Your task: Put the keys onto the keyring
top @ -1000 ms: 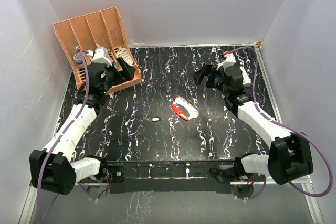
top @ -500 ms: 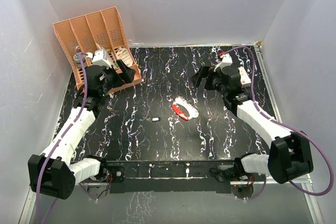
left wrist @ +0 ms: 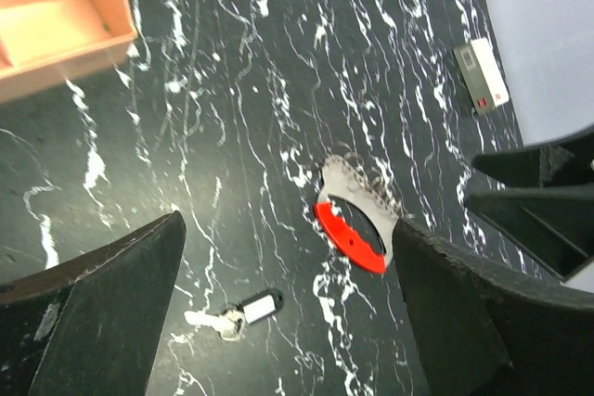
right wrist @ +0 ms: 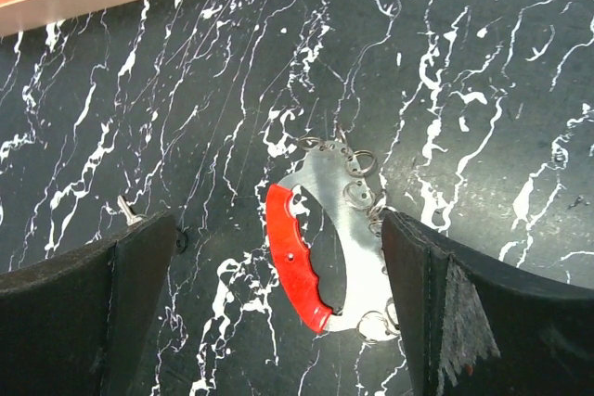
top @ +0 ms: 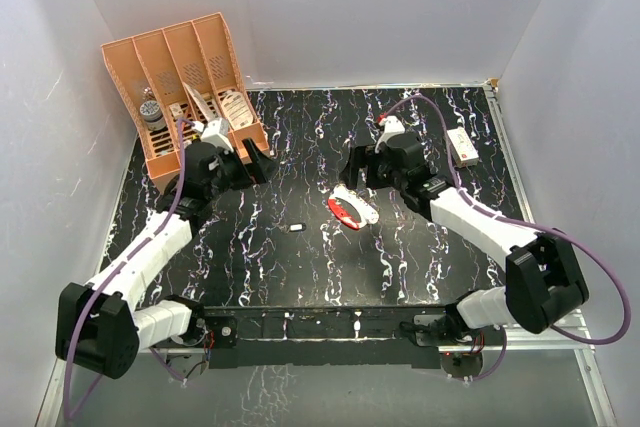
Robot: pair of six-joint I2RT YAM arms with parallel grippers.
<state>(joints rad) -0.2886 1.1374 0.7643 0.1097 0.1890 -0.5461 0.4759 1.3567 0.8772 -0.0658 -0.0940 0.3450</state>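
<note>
Though tiny overhead, keys (left wrist: 243,312) show tag from wrist

R hand (right wrist: 277,229) spread wide over keyring (right wrist: 297,261).

Orange rack (top: 185,57), small white box (top: 462,147)

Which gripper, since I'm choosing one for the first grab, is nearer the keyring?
Right. The right gripper hangs just beyond the keyring, on its far side, jaws open. The left gripper is farther off to the keyring's left, beside the orange rack.
</note>
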